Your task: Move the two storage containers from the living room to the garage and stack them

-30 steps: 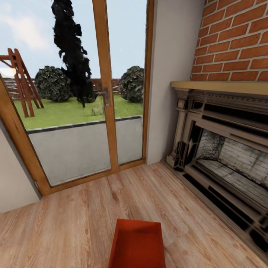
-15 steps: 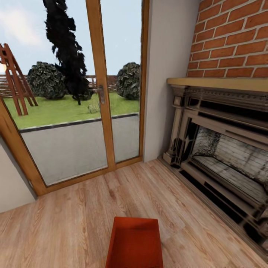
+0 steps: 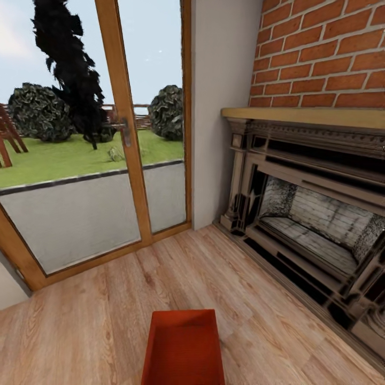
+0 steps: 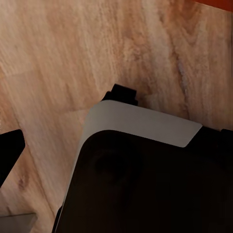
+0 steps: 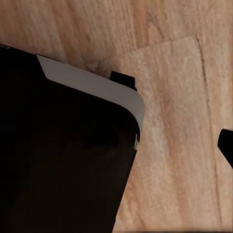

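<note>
One orange-red storage container (image 3: 183, 348) sits low in the middle of the head view, open top up, on the living room's light wood plank floor (image 3: 85, 331). Nothing holds it. A sliver of the same orange-red (image 4: 219, 4) shows in the left wrist view. That view looks down on the plank floor and a black-and-white part of the robot's body (image 4: 145, 170), with one dark finger (image 4: 8, 150) at the picture's edge. The right wrist view has the same body (image 5: 63, 145) and one dark finger (image 5: 228, 145). Neither pair of jaws is seen whole.
A red-brick fireplace (image 3: 315, 214) with a beige-grey surround and wooden mantel runs along the right. Orange-framed glass doors (image 3: 123, 139) stand ahead on the left, with lawn and bushes outside. A white wall section (image 3: 219, 107) separates them. Bare plank floor lies between the container and the doors.
The whole head view has swung to the right: the doors slid left and more of the fireplace came in. The container slid a little left too, at the bottom of the picture.
</note>
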Motion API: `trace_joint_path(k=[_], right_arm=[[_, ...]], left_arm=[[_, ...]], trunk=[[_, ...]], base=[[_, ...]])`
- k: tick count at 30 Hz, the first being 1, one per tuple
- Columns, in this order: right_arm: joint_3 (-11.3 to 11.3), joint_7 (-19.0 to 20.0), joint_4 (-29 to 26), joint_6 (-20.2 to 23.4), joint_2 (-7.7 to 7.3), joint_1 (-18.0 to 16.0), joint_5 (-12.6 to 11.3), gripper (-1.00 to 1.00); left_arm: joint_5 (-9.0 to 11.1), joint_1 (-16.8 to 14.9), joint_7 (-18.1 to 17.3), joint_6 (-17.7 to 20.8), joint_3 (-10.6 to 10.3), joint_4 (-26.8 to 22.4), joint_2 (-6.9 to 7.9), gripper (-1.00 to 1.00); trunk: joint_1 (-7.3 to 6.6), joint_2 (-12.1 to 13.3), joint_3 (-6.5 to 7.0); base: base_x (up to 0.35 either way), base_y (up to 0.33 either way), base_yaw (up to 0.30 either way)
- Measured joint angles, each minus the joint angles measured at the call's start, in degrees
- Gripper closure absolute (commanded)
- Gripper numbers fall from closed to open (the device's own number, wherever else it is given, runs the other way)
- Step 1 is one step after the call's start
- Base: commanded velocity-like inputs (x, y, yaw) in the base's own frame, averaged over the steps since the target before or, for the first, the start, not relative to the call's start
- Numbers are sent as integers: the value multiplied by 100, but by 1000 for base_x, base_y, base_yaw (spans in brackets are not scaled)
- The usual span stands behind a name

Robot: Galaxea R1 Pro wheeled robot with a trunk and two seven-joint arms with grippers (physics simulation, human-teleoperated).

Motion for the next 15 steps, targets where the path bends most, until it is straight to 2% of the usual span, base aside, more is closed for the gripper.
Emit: trace_joint_path(k=[9,15], right_arm=[[14,-10,-2,1,1,-1,1,-100],[20,-16,-3,5,2,-1,0,-100]], left_arm=[[6,1,0,-6,0,4,12,-100],[17,0,3,-7,3,4,17,-100]], trunk=[[0,0,-26],[1,0,-27]], base=[[0,10,-25],[-53,186,-2]])
